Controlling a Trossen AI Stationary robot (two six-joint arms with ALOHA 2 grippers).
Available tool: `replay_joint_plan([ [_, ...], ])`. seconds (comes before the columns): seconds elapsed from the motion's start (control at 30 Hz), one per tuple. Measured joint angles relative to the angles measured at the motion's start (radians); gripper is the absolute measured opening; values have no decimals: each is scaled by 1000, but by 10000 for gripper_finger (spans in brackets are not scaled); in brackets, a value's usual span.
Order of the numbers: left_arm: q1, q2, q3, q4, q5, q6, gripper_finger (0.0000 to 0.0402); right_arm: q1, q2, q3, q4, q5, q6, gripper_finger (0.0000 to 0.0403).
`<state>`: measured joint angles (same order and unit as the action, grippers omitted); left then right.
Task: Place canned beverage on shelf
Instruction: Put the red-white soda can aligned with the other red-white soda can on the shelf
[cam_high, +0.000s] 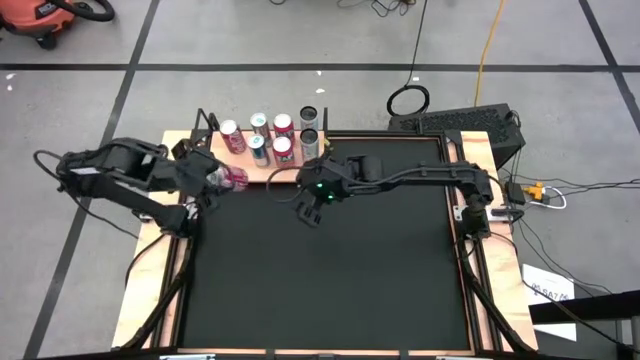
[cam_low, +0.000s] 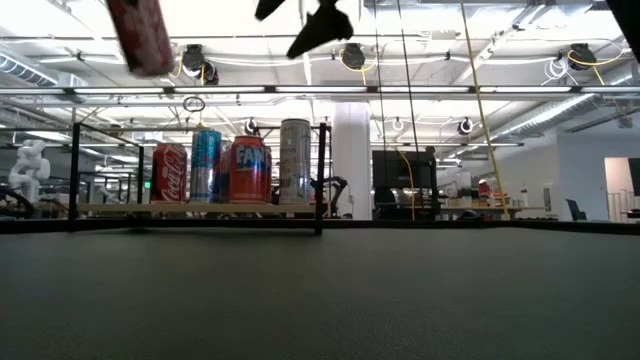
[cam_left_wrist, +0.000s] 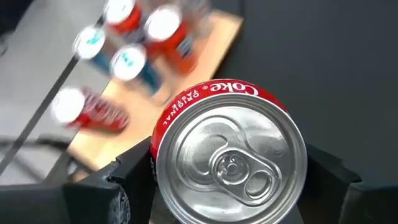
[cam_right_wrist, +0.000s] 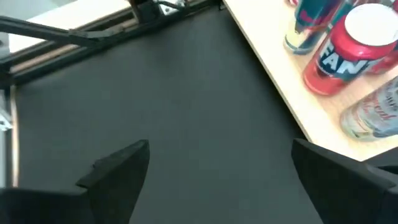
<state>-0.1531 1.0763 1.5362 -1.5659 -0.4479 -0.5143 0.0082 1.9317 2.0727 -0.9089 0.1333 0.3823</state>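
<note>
My left gripper (cam_high: 218, 178) is shut on a red Coke can (cam_left_wrist: 230, 155), high above the mat's far left, just in front of the shelf; the can also shows at the top of the low view (cam_low: 140, 35). The shelf (cam_high: 262, 170), a light wooden board with a thin black rail, lies at the table's far edge. Several cans (cam_low: 250, 170) stand upright on it. My right gripper (cam_high: 310, 207) is open and empty, above the mat near the shelf's right end; its fingers (cam_right_wrist: 118, 168) are spread wide. My left gripper pinches the Coke can by its side wall just below the top rim (cam_left_wrist: 158, 134), one finger (cam_left_wrist: 121, 186) on each side. The can's silver top faces the wrist camera. The can is lifted clear of the mat and tilted (cam_low: 140, 35).
The large black mat (cam_high: 330, 270) covers the table in front of the shelf. A Fanta can (cam_right_wrist: 348, 56) and a pale can (cam_right_wrist: 373, 115) stand at the shelf's near edge close to my right gripper. A tall silver can (cam_low: 295, 160) stands at the shelf's right end.
</note>
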Motion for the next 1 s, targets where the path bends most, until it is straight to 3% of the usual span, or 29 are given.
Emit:
replay_joint_plan([
  [0.2,215,-7,-123,14,59,150,278,20,-86,0,-10,34,-8,380],
  [0.47,533,2,-325,300,251,507,278,20,-161,0,-103,95,-25,380],
  [0.6,678,21,-375,323,280,611,278,36,-177,0,-214,174,7,380],
  [0.7,768,41,-397,327,285,690,278,55,-175,-2,-264,262,18,380],
  [1.0,941,93,-446,435,355,784,278,51,-175,-2,-265,259,-22,380],
])
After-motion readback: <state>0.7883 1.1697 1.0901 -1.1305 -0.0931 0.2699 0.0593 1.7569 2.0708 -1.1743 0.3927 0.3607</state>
